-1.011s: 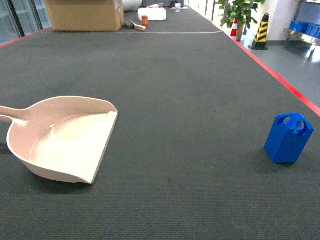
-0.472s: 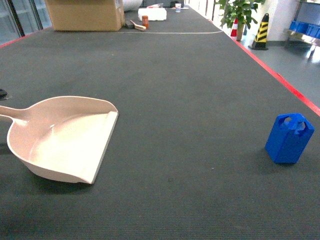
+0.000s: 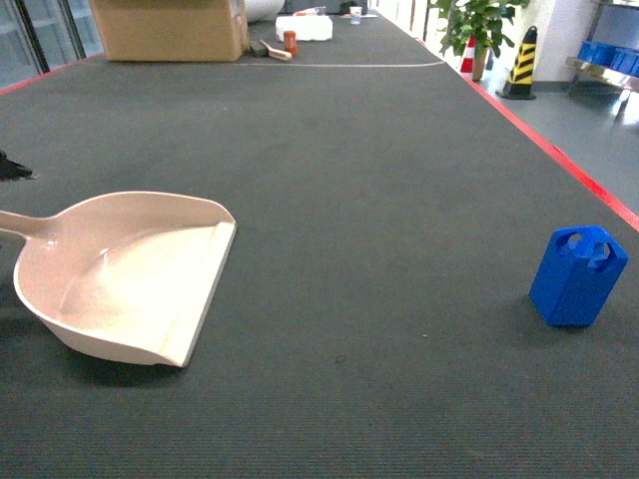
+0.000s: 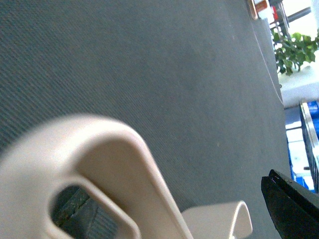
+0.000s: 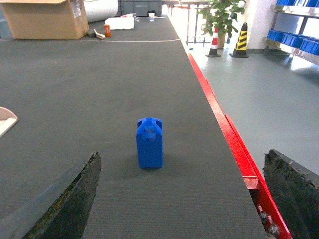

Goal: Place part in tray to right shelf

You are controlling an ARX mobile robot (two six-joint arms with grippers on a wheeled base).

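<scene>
at the far left edge a dark tip of the left gripper (image 3: 14, 168) pokes into the head view, just beyond the tray's stub handle; i cannot tell whether its fingers are spread or pressed together. the tray (image 3: 120, 274) lies flat on the left of the dark counter (image 3: 379, 180), its flat lip facing right, empty. well apart from it, on the near right, the part (image 3: 578, 276) stands upright on the counter, close to the red edge strip (image 3: 559, 155). the right gripper (image 5: 189, 199) is held above the counter on the near side of the part, its fingers (image 5: 70, 199) spread wide and touching nothing. far off stands a cardboard box (image 3: 170, 28), and beyond the counter on the right a potted plant (image 3: 477, 22).
</scene>
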